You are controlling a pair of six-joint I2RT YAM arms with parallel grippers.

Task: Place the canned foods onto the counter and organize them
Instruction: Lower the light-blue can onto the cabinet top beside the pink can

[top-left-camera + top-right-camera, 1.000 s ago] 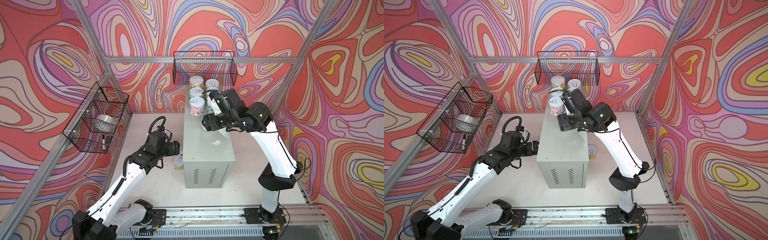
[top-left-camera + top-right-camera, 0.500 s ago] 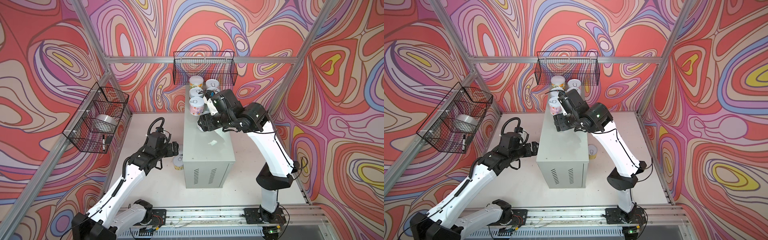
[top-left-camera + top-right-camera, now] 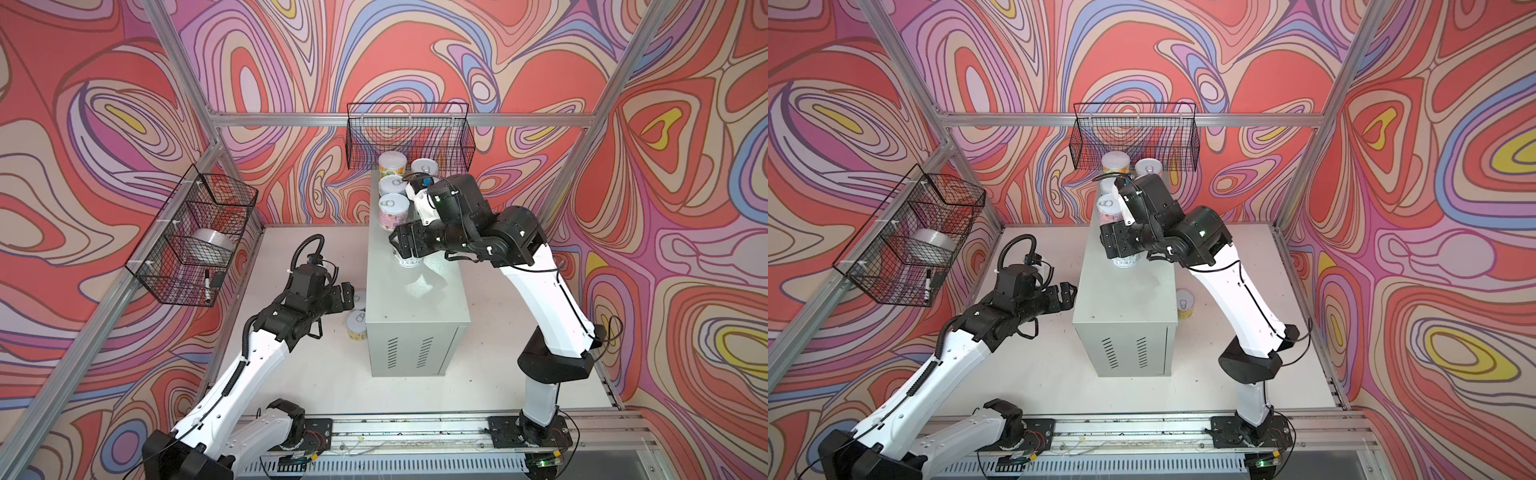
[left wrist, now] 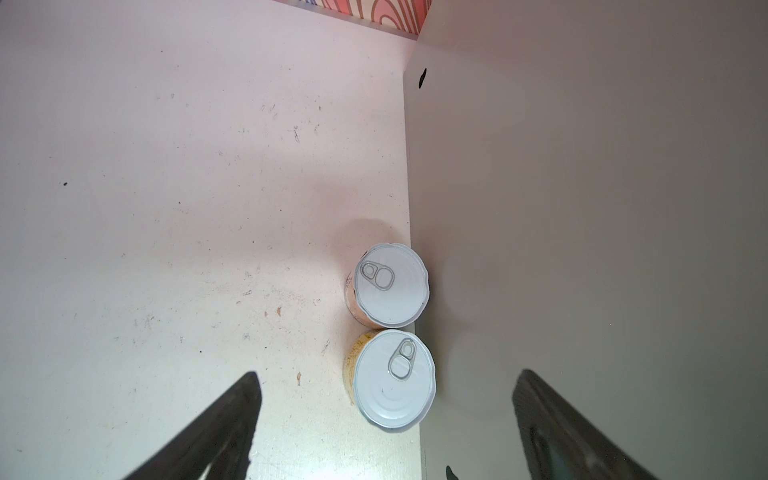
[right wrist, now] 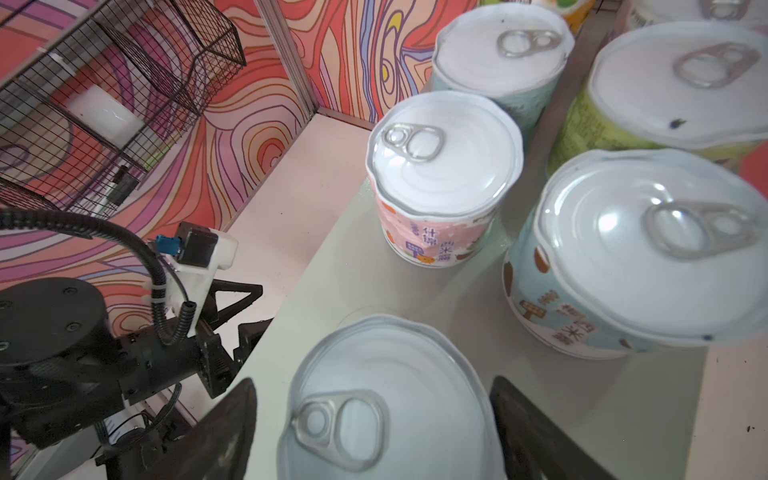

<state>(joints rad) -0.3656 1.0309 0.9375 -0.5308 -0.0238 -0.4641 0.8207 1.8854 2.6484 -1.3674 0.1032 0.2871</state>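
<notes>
While the right gripper (image 5: 374,386) straddles, jaws slack, a silver-lidded cylindrical can (image 5: 395,365) atop the tall light-grey metal counter (image 3: 415,299), a skewed retreat could knock it over; the left gripper (image 4: 386,374) hovers open beside the counter.

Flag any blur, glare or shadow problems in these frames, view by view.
Right wrist: nearest can and pale blue can are soft, with glare on the blue one's lid; pink can is sharp. Left wrist: yellow can crisp, left gripper fingers dark and blurred. Both top views: sharp, with reflections on the counter's glossy top.
</notes>
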